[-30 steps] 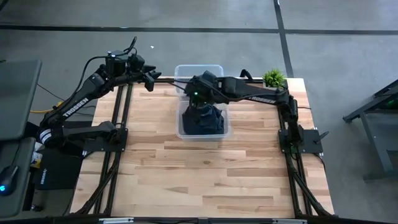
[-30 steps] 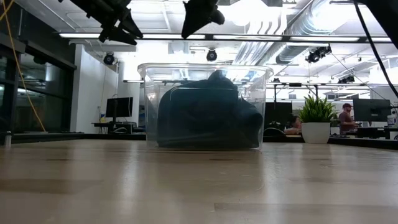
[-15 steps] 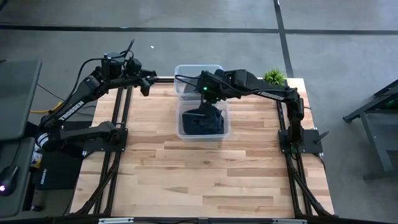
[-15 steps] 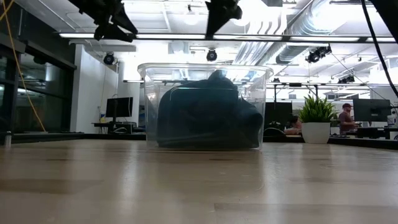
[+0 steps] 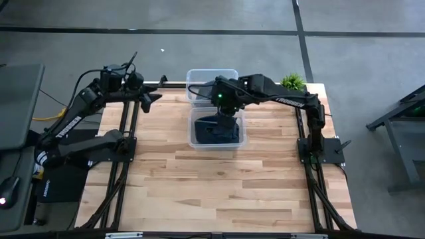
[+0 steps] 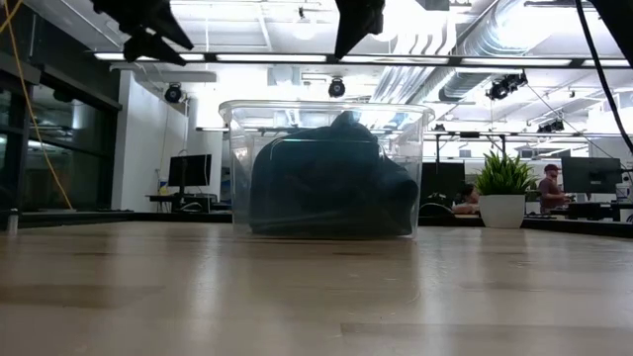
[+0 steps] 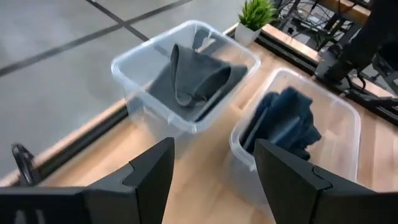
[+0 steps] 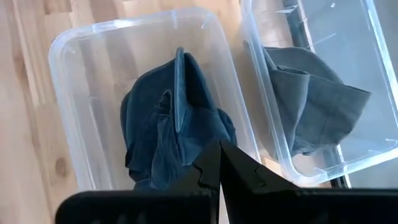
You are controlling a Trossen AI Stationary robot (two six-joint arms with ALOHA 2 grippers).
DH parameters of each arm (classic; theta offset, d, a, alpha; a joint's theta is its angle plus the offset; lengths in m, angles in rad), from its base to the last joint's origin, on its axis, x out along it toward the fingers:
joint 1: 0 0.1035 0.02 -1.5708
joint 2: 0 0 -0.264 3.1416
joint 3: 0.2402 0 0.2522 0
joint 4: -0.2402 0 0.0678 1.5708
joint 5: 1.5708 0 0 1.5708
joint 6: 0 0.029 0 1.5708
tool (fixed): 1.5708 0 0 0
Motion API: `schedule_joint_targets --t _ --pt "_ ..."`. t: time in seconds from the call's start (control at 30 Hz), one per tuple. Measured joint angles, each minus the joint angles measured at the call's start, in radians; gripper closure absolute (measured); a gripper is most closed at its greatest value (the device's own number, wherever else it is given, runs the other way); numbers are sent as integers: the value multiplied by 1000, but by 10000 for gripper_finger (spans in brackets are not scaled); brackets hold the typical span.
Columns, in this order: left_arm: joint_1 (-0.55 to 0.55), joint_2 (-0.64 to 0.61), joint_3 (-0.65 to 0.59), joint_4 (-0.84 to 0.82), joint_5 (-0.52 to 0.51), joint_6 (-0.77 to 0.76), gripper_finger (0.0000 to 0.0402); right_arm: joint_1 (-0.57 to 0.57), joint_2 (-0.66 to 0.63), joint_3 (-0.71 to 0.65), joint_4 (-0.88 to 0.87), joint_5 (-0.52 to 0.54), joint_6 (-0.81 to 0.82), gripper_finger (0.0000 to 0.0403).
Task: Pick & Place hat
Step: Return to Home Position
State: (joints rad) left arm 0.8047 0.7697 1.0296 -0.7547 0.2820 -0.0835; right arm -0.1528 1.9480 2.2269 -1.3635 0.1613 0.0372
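A dark blue hat (image 5: pixel 218 129) lies crumpled in the nearer clear bin (image 5: pixel 196 141), resting on the bin's floor (image 8: pixel 177 134) (image 6: pixel 326 183). A grey hat (image 8: pixel 311 102) (image 7: pixel 189 74) lies in the farther clear bin (image 5: pixel 211 74). My right gripper (image 5: pixel 226 111) hangs shut above the nearer bin, clear of the blue hat (image 8: pixel 221 165) (image 6: pixel 358 25). My left gripper (image 5: pixel 147 99) stands open at the far left of the table, away from both bins, with nothing between its fingers (image 7: pixel 211 180) (image 6: pixel 148 30).
A small potted plant (image 5: pixel 292 83) (image 6: pixel 504 188) stands at the table's far right corner. The two bins sit end to end at the far middle of the wooden table (image 5: pixel 219 186). Black frame rails (image 5: pixel 126 153) run along both sides.
My left gripper has drawn back toward the table's left edge, away from the bins, still open. My right gripper has shifted a little toward the table's right above the nearer bin and tipped, still shut. Both hats lie as before.
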Motion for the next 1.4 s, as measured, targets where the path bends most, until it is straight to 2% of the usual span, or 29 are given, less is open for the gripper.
schedule_joint_targets --t 0.17,0.37,0.5,0.7,0.87,1.03,1.23,1.4 --pt "0 -81 -120 43 40 -76 181 -11 0 0 -5 -55 -19 403" --pt "0 -177 -280 232 106 -205 181 -18 -7 -7 -56 -108 -45 403" --pt "-1 -213 -344 297 131 -260 181 -19 -73 -96 -39 -110 -40 403" --pt "-9 -216 -416 365 206 -293 181 -30 -308 -443 194 -113 36 403" --pt "-96 -216 -488 510 190 -326 181 -36 -535 -774 426 -112 148 403" --pt "-243 -216 -560 639 89 -359 181 -35 -707 -1020 610 -103 257 403" --pt "-394 -220 -594 659 -85 -351 181 -12 -851 -1266 851 -106 342 403" --pt "-448 -269 -646 786 -133 -387 181 7 -947 -1457 1062 -83 426 403"
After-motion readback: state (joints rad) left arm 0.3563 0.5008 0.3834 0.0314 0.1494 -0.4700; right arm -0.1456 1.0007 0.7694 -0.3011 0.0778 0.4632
